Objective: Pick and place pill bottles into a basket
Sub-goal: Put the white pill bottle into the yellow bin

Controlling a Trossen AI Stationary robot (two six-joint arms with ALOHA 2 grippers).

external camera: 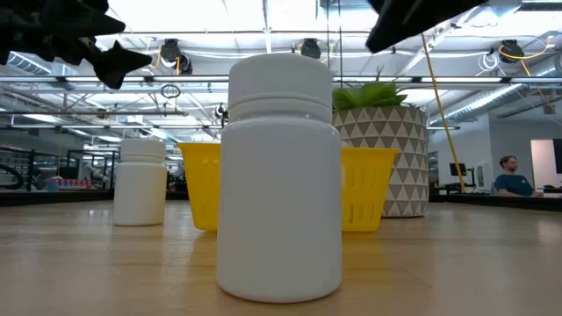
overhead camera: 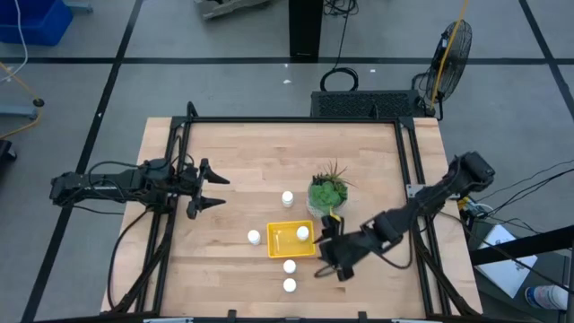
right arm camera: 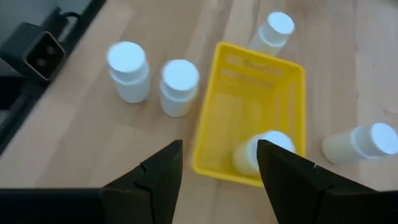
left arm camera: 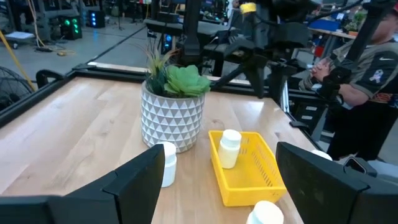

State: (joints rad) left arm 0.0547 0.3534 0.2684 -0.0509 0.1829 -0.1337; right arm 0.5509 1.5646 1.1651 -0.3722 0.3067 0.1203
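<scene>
Right gripper point(overhead camera: 328, 257) hovered open and empty beside the yellow basket point(overhead camera: 280, 242), where one pill bottle point(overhead camera: 303, 233) already stood inside

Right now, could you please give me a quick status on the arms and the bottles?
Left gripper open, waiting at table's left. Right gripper empty, jaws apart, beside basket. One pill bottle in basket, four outside. Plant pot close behind basket.

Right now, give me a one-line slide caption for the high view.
One pill bottle sits in the yellow basket, four wait on the table; right gripper open beside it, left gripper idle.
</scene>
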